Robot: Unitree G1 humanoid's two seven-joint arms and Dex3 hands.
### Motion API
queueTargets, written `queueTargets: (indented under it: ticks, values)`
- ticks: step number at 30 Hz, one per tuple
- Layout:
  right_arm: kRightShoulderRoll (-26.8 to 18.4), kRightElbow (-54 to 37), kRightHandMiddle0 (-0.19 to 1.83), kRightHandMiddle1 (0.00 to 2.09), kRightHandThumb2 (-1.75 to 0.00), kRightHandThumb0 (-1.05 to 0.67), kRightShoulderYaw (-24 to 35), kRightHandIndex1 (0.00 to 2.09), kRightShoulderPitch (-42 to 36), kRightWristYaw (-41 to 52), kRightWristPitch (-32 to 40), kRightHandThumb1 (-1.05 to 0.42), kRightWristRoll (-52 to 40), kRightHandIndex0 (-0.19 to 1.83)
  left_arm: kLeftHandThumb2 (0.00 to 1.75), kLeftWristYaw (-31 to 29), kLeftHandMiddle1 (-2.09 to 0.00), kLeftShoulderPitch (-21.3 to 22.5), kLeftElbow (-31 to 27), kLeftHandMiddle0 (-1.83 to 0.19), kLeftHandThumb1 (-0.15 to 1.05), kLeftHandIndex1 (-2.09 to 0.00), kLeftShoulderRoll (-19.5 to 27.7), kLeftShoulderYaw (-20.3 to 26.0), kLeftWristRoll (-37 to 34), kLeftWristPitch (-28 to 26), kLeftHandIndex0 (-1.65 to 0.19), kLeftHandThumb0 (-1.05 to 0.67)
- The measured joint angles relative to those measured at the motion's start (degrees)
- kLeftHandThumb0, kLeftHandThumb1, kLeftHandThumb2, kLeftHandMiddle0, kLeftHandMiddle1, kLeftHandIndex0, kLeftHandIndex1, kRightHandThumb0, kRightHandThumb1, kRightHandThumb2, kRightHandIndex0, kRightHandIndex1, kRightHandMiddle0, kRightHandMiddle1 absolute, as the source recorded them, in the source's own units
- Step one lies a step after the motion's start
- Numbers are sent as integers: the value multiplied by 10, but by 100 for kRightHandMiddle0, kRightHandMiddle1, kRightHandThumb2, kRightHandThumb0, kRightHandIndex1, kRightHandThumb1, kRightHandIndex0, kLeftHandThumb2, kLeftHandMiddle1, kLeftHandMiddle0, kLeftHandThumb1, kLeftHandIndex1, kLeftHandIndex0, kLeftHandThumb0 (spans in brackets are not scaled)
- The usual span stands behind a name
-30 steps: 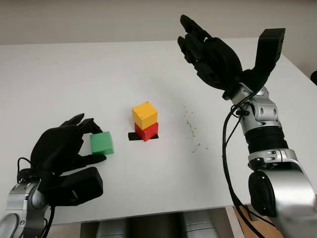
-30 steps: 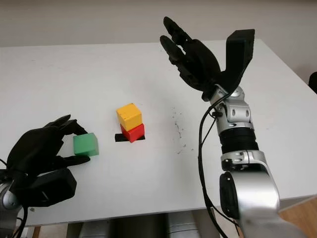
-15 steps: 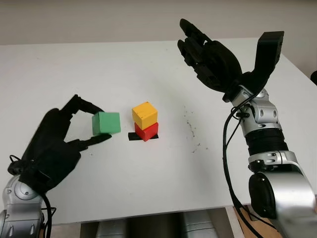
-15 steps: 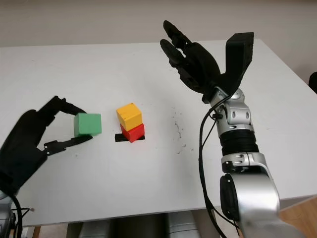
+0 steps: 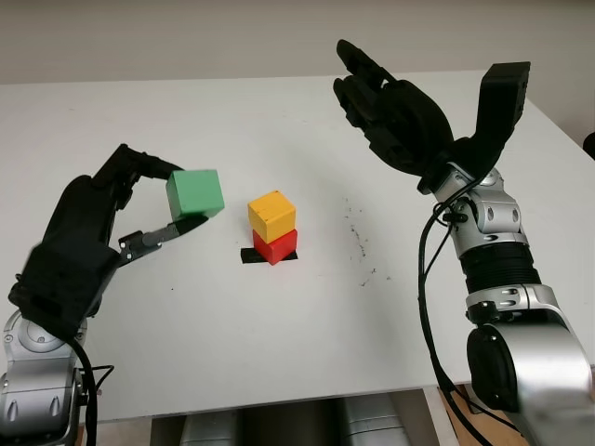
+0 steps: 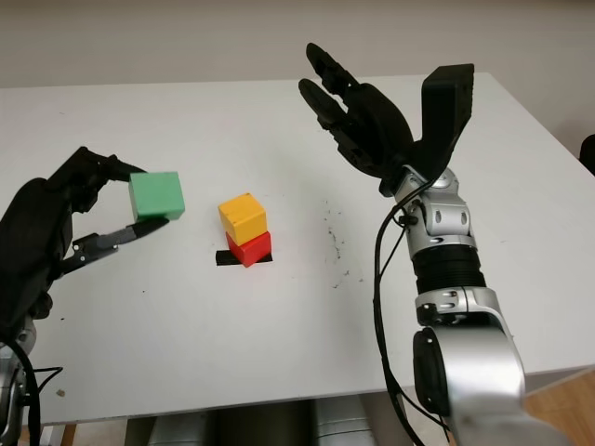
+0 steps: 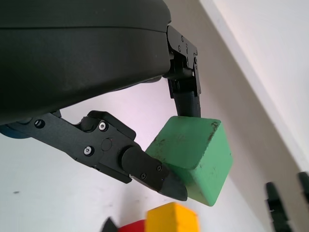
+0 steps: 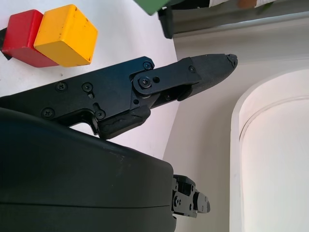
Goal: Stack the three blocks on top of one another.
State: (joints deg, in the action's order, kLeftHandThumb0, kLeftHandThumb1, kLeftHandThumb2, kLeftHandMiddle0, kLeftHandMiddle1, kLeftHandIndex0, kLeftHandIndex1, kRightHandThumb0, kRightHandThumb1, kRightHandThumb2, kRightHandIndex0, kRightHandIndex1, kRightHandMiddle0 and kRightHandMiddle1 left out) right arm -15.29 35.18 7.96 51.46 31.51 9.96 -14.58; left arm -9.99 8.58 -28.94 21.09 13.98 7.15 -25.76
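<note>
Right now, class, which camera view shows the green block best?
The left wrist view: the green block sits close up, pinched by the left hand. Both eye views show it smaller, lifted above the table; the right wrist view catches just a corner.

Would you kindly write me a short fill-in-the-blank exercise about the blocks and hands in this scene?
1. The left hand holds the ____ block in the air.
2. The yellow block sits directly on top of the ____ block.
3. The right hand, raised above the table, is ____ and holds nothing.
4. The two-block stack stands on a small ____ patch on the table.

Missing words: green; red; open; black
</note>
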Motion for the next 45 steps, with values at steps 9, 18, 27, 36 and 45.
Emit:
queueTargets:
  ticks: [9,18,27,36,45]
  values:
    - [1,0,-18,3,-59,-80,-8,0,0,11,-33,-105,10,-19,5,-104,-7,153,7,-23,92,-160,119,-64,0,-169,-35,-35]
    - [23,-17,-19,0,-74,-88,-16,0,-13,-48,-40,-105,25,-19,5,-189,-7,288,69,-26,90,-162,196,-166,7,-243,-40,-34]
    - [34,-35,-19,0,-77,-88,-33,0,-35,-66,-61,-105,44,-19,5,-219,-6,356,111,-28,90,-159,209,-251,42,-280,-41,-33]
    - [35,-54,-19,0,-77,-86,-44,0,-46,-62,-27,-105,44,-19,6,-238,-6,393,142,-29,92,-163,208,-293,64,-285,-36,-32]
    - [38,-65,-19,0,-76,-85,-50,0,-55,-65,-18,-105,44,-19,5,-249,-6,410,176,-31,93,-171,203,-298,74,-234,-34,-34]
